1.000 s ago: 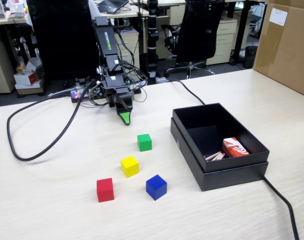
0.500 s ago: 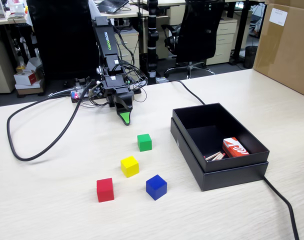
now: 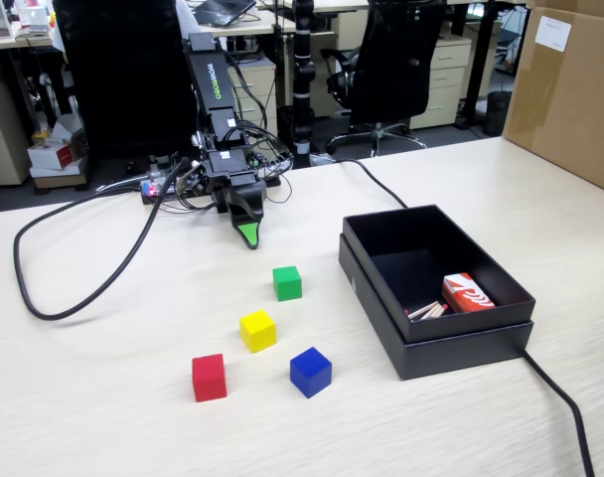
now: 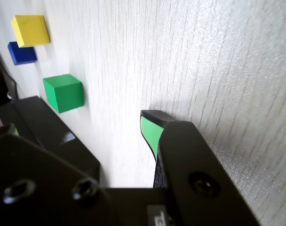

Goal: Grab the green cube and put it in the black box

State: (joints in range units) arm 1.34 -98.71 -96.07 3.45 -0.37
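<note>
In the fixed view the green cube [image 3: 287, 282] rests on the pale table, a short way in front of my gripper [image 3: 249, 237], whose green-tipped jaws point down just over the table. The black box [image 3: 374, 274] stands to the cube's right. In the wrist view the green cube [image 4: 63, 92] lies ahead and to the left of my gripper [image 4: 82, 125]. One green fingertip [image 4: 149, 129] shows with bare table beside it, so the jaws stand apart and hold nothing. A dark corner of the black box [image 4: 51, 134] shows at the left.
A yellow cube [image 3: 257, 330], a red cube [image 3: 209, 377] and a blue cube [image 3: 310, 372] lie nearer the camera. A red-and-white pack [image 3: 466, 293] lies inside the box. A black cable [image 3: 78, 288] loops at the left, another [image 3: 560, 397] runs from the box. A brown carton [image 3: 570, 89] stands at the far right.
</note>
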